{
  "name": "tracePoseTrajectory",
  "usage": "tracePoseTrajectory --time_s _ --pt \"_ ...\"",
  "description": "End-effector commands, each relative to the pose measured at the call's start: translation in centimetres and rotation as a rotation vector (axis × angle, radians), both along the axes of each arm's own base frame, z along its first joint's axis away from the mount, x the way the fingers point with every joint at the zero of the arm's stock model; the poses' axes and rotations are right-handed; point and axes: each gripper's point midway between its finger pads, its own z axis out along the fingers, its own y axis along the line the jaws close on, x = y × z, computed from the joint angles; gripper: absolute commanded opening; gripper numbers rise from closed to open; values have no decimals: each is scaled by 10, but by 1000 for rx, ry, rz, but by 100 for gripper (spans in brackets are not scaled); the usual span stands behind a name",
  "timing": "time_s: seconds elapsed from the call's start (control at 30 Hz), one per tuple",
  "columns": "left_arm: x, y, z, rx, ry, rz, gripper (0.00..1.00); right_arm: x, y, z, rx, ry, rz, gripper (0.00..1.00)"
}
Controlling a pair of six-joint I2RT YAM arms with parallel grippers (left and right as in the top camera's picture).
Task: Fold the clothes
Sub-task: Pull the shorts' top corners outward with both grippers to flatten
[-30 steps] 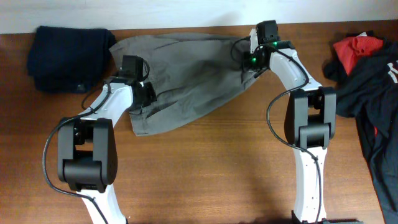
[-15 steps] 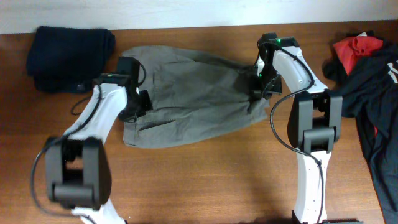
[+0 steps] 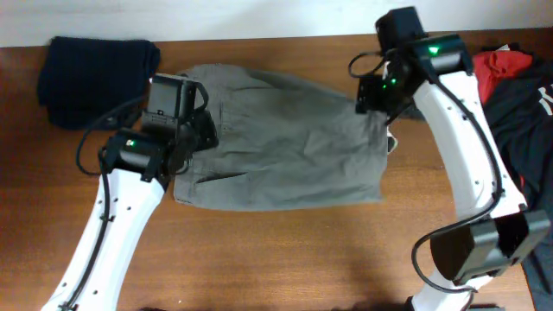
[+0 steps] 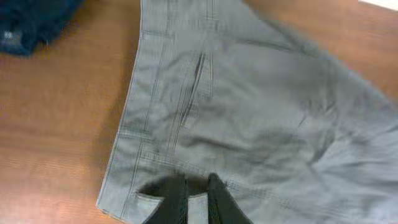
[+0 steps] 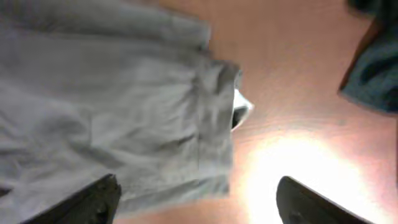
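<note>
Flattening trousers [image 3: 285,155]: spread on table [image 3: 285,250] for folding
left gripper [image 4: 196,194]: raised above the trousers, holding nothing
right gripper [image 5: 199,194]: fingers apart, holding nothing

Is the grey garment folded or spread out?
Spread out. The grey garment lies flat as one wide, wrinkled sheet across the table, not doubled over into a compact stack.

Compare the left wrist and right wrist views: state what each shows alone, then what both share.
Left wrist only: a navy garment, a pocket slit, the left fingers nearly closed above the cloth. Right wrist only: a white tag, a dark garment, the right fingers spread open. Both: the grey trousers on the wooden table.
</note>
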Motion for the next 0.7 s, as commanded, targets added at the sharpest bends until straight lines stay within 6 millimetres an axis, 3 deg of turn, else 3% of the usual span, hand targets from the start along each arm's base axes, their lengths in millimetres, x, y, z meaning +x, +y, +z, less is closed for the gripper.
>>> tracePoseTrajectory --time_s 0.0,0.13,0.2,0.23,0.4,0.53,0.67 --pt "14 10 3 20 -45 36 22 25 -23 -9 -61 -45 -48 93" --pt "19 10 -2 31 -40 40 54 44 -30 -17 -52 -81 -66 96" --pt "21 10 -10 36 -21 39 71 52 -14 -26 -2 -72 58 97" --pt "22 10 -13 38 -12 39 74 54 -9 -31 13 -63 94 97" --pt "24 8 -28 46 29 36 77 58 -3 -69 28 29 138 98" --pt "21 9 -30 50 42 36 77 37 -23 -109 31 204 17 99" --pt "23 9 -29 48 35 36 77 34 -31 -135 46 271 12 98"
